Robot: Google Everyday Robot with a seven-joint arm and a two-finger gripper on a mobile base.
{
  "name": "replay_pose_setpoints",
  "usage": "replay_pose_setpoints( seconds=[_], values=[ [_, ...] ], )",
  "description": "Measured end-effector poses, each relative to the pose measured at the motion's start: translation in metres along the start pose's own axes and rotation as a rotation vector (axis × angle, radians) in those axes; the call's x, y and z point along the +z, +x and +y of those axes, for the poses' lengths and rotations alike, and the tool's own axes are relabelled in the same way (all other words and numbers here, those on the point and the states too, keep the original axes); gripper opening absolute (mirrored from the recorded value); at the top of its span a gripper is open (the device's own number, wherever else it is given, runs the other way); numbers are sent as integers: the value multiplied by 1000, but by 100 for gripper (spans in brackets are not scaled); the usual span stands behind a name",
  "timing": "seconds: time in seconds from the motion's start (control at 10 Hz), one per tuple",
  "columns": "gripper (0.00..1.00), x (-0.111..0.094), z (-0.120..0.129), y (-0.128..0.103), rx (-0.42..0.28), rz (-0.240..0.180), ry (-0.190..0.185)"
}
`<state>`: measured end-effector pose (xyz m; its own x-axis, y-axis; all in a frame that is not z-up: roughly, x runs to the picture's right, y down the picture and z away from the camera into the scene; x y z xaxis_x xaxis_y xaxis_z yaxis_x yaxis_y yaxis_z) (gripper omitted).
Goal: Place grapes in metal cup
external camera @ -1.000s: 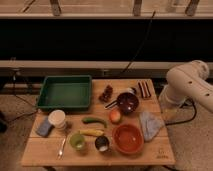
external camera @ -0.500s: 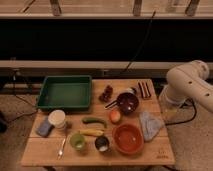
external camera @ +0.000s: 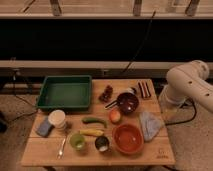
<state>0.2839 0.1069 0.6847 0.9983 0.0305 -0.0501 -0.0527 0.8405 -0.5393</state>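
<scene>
The grapes (external camera: 106, 93) are lying toward the far side of the bench (external camera: 45, 152), between the tray (external camera: 65, 93) and the maroon bowl (external camera: 128, 103). The metal cup (external camera: 102, 144) is standing near the front edge, just beside the green cup (external camera: 77, 141) and well apart from the grapes. The arm (external camera: 190, 85) is hanging off the bench's right end. I cannot make out the hand, so I cannot tell its state.

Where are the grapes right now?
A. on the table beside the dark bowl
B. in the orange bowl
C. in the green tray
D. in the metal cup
A: the grapes lie on the table beside the dark bowl, apart from the metal cup at the front; the gripper can't be made out on the white arm at right.
</scene>
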Motion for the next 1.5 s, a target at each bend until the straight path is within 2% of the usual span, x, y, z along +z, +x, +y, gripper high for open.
replay_pose_setpoints(
  seconds=[0.2, 0.5, 0.7, 1.1, 1.5],
  values=[
    [65, 3, -5, -4, -4, -5, 3],
    [65, 18, -32, -51, -50, -39, -2],
    [65, 32, -64, -86, -94, -74, 10],
    [65, 51, -113, -121, -177, -124, 34],
    [65, 72, -135, -150, -253, -144, 45]
  ],
)
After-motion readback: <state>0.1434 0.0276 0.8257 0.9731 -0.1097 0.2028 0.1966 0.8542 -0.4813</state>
